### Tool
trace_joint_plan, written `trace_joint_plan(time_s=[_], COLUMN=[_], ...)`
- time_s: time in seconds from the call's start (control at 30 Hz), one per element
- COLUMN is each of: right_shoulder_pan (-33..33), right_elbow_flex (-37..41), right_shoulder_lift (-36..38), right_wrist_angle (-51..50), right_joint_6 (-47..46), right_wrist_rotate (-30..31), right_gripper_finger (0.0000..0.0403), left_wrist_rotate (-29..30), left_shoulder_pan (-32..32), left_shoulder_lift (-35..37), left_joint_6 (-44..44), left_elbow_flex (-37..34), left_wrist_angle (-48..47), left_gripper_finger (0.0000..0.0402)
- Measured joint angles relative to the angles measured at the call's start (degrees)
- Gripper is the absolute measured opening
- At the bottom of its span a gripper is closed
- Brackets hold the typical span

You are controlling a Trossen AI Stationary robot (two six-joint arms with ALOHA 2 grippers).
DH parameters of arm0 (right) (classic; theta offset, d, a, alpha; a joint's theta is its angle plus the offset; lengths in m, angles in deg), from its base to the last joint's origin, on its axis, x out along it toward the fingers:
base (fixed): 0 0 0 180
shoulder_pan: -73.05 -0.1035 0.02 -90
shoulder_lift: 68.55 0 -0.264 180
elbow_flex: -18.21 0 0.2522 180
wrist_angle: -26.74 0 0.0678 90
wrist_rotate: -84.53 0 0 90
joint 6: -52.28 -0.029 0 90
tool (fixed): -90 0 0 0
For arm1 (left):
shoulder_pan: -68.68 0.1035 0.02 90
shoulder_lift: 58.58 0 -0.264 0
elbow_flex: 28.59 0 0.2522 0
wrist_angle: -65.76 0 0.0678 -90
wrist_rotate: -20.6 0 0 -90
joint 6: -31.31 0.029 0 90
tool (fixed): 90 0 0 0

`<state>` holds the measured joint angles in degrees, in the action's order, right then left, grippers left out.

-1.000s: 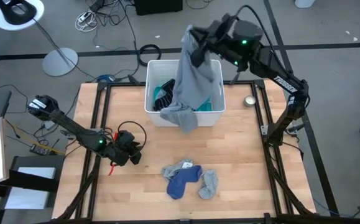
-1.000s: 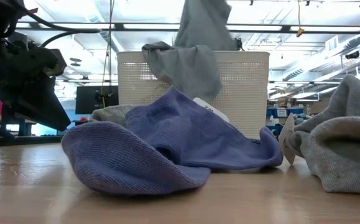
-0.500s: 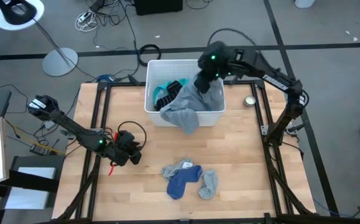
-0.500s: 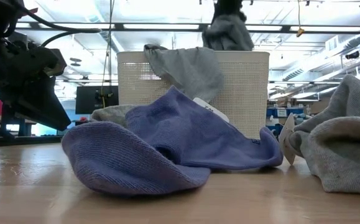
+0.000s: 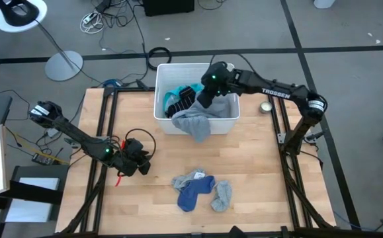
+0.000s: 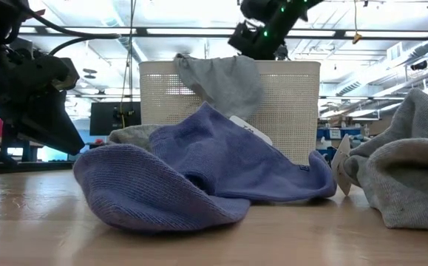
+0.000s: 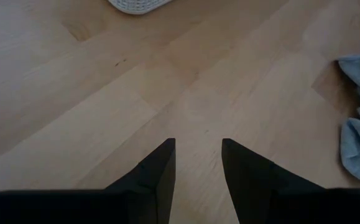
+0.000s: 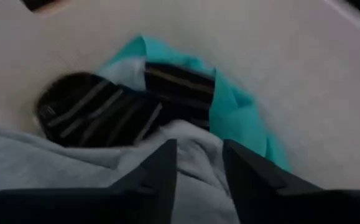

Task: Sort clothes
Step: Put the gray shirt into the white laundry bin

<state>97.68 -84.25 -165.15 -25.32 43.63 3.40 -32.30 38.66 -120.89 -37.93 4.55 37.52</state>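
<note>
The white bin (image 5: 161, 73) stands at the table's far middle. It holds a turquoise piece (image 5: 174, 93) and a black striped piece (image 5: 184, 98). The grey shirt (image 5: 198, 119) lies in the bin, and one end hangs over the near wall (image 6: 225, 81). My right gripper (image 5: 206, 92) is down inside the bin, opening over the shirt (image 8: 74, 180). A blue sock (image 5: 192, 194) and grey socks (image 5: 222, 195) lie on the table's near middle. My left gripper (image 5: 145, 165) rests low at the left, slightly open and empty (image 7: 198, 155). My right gripper is letting go of the grey shirt (image 8: 192, 140), coming slanting down from the table's right side into the bin. The shirt lies slack in the bin on the other clothes. Its near end is draped over the bin's near wall (image 5: 196, 127).
A small round metal thing (image 5: 266, 107) lies right of the bin. A red thing (image 5: 120, 178) and cables lie by my left gripper. Bare wood lies between the bin and the socks. In the low view the socks (image 6: 199, 170) fill the foreground before the bin (image 6: 295, 111).
My right gripper has gone down into the bin, letting go of the grey shirt. The shirt hung tall above the bin and has sunk into a heap inside it. Its lower end has stayed draped over the near wall.
</note>
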Motion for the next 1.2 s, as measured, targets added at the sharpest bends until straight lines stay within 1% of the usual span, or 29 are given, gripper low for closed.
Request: trace_joint_plan(time_s=[0.13, 0.2, 0.37, 0.47, 0.57, 0.63, 0.77, 0.8, 0.9, 1.0, 1.07, 1.2], right_shoulder_pan=[0.72, 1.0, 1.02, -0.06, -2.67, -5.18, -11.56, -13.2, -17.27, -20.49, -22.26, -25.92], right_elbow_flex=[3.53, 3.84, -0.87, -5.07, -8.8, -9.93, -10.04, -9.93, -9.07, -8.08, -7.6, -5.57], right_shoulder_lift=[0.0, 0.0, 0.56, 1.74, 2.75, 3.45, 3.72, 3.54, 3.17, 3.17, 3.17, 3.17], right_wrist_angle=[-0.06, -0.94, -3.9, -4.56, -5.92, -6.61, -8.94, -9.86, -10.75, -10.6, -11.96, -13.79], right_joint_6=[-1.43, -1.66, -1.72, -1.71, -0.25, 2.89, 9.7, 10.51, 12.35, 12.4, 10.33, 6.03], right_wrist_rotate=[-0.14, -0.14, -0.24, -2.55, -6.34, -7.64, -8.28, -7.79, -3.6, -0.05, 1.56, 2.72], right_gripper_finger=[0.0176, 0.0189, 0.0201, 0.0196, 0.0187, 0.018, 0.0165, 0.0162, 0.0153, 0.0143, 0.0136, 0.0124], left_wrist_rotate=[0.0, 0.0, 0.0, 0.0, 0.0, 0.0, 0.0, -0.01, -0.02, -0.02, -0.02, -0.02], left_shoulder_pan=[0.0, 0.0, 0.0, 0.0, 0.02, 0.0, 0.0, 0.0, 0.01, 0.01, 0.0, 0.0], left_shoulder_lift=[0.0, 0.0, 0.0, 0.0, 0.0, 0.0, 0.0, 0.0, 0.0, 0.0, 0.0, 0.0], left_joint_6=[0.0, 0.01, 0.0, 0.0, 0.0, 0.02, 0.01, 0.01, 0.0, 0.0, 0.0, 0.0], left_elbow_flex=[0.0, 0.0, 0.0, 0.0, 0.0, 0.0, 0.0, 0.0, 0.0, 0.0, 0.0, 0.0], left_wrist_angle=[-0.04, 0.0, -0.03, -0.09, -0.35, -0.37, -0.45, -0.46, -0.2, -0.14, 0.04, -0.04], left_gripper_finger=[0.0136, 0.0136, 0.0136, 0.0136, 0.0136, 0.0136, 0.0136, 0.0136, 0.0136, 0.0136, 0.0136, 0.0136])
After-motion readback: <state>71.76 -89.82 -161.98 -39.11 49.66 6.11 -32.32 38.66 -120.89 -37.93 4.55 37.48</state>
